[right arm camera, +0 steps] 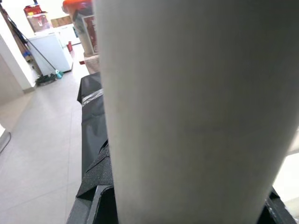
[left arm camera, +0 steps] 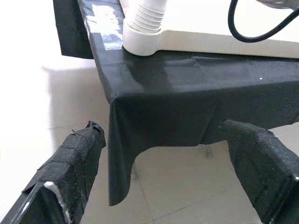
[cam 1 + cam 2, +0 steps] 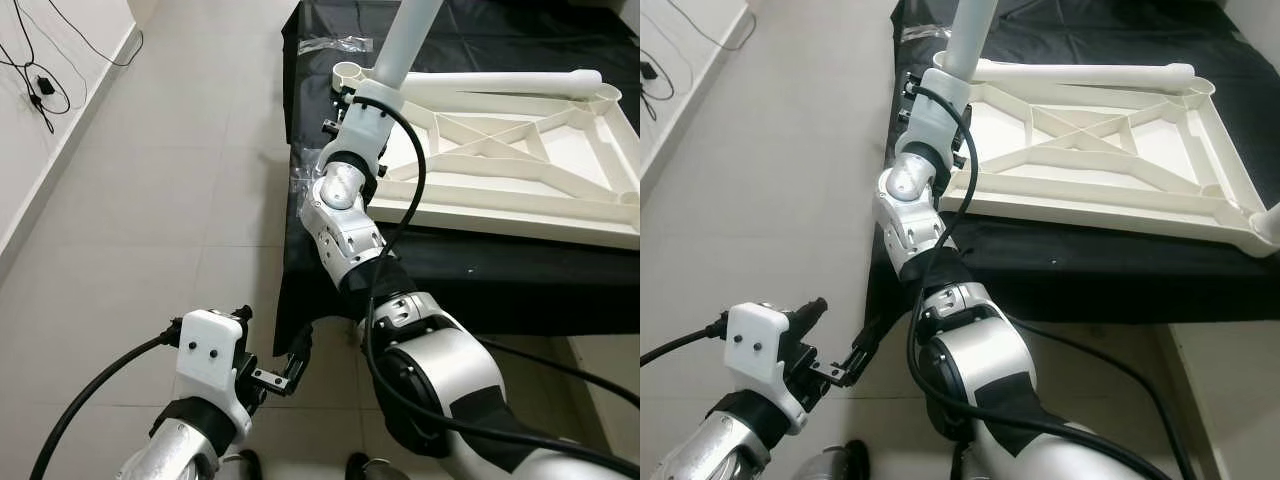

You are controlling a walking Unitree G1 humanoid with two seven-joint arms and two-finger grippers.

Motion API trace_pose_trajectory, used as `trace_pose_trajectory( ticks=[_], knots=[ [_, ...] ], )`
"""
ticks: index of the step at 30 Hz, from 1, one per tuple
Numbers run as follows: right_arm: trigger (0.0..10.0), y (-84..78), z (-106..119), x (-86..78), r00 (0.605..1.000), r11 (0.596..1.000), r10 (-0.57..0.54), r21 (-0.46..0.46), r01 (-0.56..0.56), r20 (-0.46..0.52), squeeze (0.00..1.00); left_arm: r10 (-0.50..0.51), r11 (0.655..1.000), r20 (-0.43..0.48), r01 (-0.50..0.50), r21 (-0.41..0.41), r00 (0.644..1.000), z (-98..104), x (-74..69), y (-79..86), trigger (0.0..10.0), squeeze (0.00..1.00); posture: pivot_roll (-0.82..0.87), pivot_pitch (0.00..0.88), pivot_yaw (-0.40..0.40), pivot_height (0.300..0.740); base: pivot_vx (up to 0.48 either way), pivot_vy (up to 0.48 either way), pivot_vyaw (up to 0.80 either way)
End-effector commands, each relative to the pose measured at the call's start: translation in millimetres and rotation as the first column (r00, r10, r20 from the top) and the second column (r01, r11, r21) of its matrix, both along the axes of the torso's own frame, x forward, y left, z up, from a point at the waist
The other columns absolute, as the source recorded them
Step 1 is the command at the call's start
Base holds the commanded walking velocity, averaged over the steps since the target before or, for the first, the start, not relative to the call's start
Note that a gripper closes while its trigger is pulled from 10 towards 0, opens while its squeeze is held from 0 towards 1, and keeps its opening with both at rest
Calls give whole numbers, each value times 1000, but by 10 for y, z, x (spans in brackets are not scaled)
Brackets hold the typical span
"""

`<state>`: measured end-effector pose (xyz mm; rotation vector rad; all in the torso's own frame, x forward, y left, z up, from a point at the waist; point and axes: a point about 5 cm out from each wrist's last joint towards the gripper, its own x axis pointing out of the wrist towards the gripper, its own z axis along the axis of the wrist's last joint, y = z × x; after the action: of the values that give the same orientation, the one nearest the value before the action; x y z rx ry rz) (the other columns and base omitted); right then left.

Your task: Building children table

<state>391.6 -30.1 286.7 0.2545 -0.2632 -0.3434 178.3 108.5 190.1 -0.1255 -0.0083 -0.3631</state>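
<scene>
Tabletop [image 3: 520, 150], white plastic and ribbed, is laid underside up on a black-draped bench [image 3: 500, 270], presumably so that the corner sockets face upward for the legs. One leg [image 3: 405, 45] is held upright over the socket at the near left corner; its threaded end is seen seated in that socket from the left wrist view, so the screwing-in step is judged to be in hand. A second leg [image 3: 500, 82] is laid flat along the far edge of the frame, within reach for later. The right gripper [image 3: 358, 100] is closed around the upright leg just above the socket, a low hold that probably gives control for turning it. The left gripper [image 3: 285, 375] is held at about bench-top height over the tiled floor [image 3: 150, 200] beside the bench corner, its fingers [image 2: 70, 172] spread wide and nothing in them. Clear plastic wrap [image 3: 335, 44] is lying on the cloth near the corner.
</scene>
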Motion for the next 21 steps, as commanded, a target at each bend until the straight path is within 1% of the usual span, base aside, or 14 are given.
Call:
trace_pose_trajectory(
  ticks=[1, 3, 5, 6, 7, 9, 11, 13, 14, 15, 17, 19, 20, 21],
  knots=[
    [10000, -23, -509, 8, 983, 999, 4, -42, -12, -185, 0, 4, 1000, -6, -4, 3, 1000, -20, -5, 16, 10000, 0, 94, 273, -45, 740, 0, 0, 0],
    [10000, 1, -507, 1, 984, 999, 17, -47, -25, -178, 0, 6, 1000, -4, -6, 4, 1000, -17, -6, 21, 10000, 0, 94, 273, -45, 740, 0, 0, 0],
    [10000, 73, -449, -18, 990, 993, 69, -84, -80, -124, 0, 8, 1000, -4, -8, 2, 1000, -17, -22, 14, 10000, 0, 97, 266, -44, 740, 0, 0, 0],
    [10000, 73, -449, -18, 990, 993, 69, -84, -80, -124, 0, 8, 1000, -4, -8, 2, 1000, -17, -22, 14, 10000, 0, 97, 266, -44, 740, 0, 0, 0],
    [10000, 126, -408, -28, 989, 987, 116, -102, -126, -94, 0, 5, 1000, -6, -5, 1, 1000, -18, -29, 4, 10000, 0, 97, 266, -44, 740, 0, 0, 0],
    [10000, 233, -272, -68, 979, 956, 201, -220, -193, 18, 0, 1, 1000, -10, -1, -1, 1000, -23, -37, -12, 10000, 0, 96, 268, -48, 740, 0, 0, 0],
    [10000, 284, -172, -91, 965, 939, 250, -262, -221, 80, 0, 0, 1000, -12, 0, -1, 1000, -25, -34, -20, 10000, 0, 96, 272, -48, 740, 0, 0, 0],
    [10000, 298, -110, -85, 956, 942, 279, -217, -254, 92, 0, 1, 1000, -13, -1, -2, 1000, -31, -29, -22, 10000, 0, 94, 274, -51, 740, 0, 0, 0],
    [10000, 298, -110, -85, 956, 942, 279, -217, -254, 92, 0, 1, 1000, -13, -1, -2, 1000, -31, -29, -22, 10000, 0, 94, 274, -51, 740, 0, 0, 0],
    [10000, 284, 18, -84, 951, 944, 276, -224, -241, 140, 0, 2, 1000, -15, -2, -5, 1000, -34, -27, -28, 10000, 0, 91, 279, -55, 740, 0, 0, 0],
    [10000, 280, 51, -86, 949, 944, 274, -233, -234, 154, 0, 2, 1000, -16, -2, -6, 1000, -35, -26, -29, 10000, 0, 91, 279, -55, 740, 0, 0, 0],
    [10000, 211, 285, -73, 937, 957, 263, -186, -223, 231, 0, 3, 1000, -16, -3, -8, 1000, -36, -22, -35, 10000, 0, 95, 284, -57, 740, 0, 0, 0],
    [10000, 191, 347, -72, 932, 960, 261, -172, -222, 251, 0, 3, 1000, -16, -3, -9, 1000, -36, -21, -36, 10000, 0, 95, 284, -57, 740, 0, 0, 0],
    [10000, 191, 347, -72, 932, 960, 261, -172, -222, 251, 0, 3, 1000, -16, -3, -9, 1000, -36, -21, -36, 10000, 0, 95, 284, -57, 740, 0, 0, 0]
  ],
)
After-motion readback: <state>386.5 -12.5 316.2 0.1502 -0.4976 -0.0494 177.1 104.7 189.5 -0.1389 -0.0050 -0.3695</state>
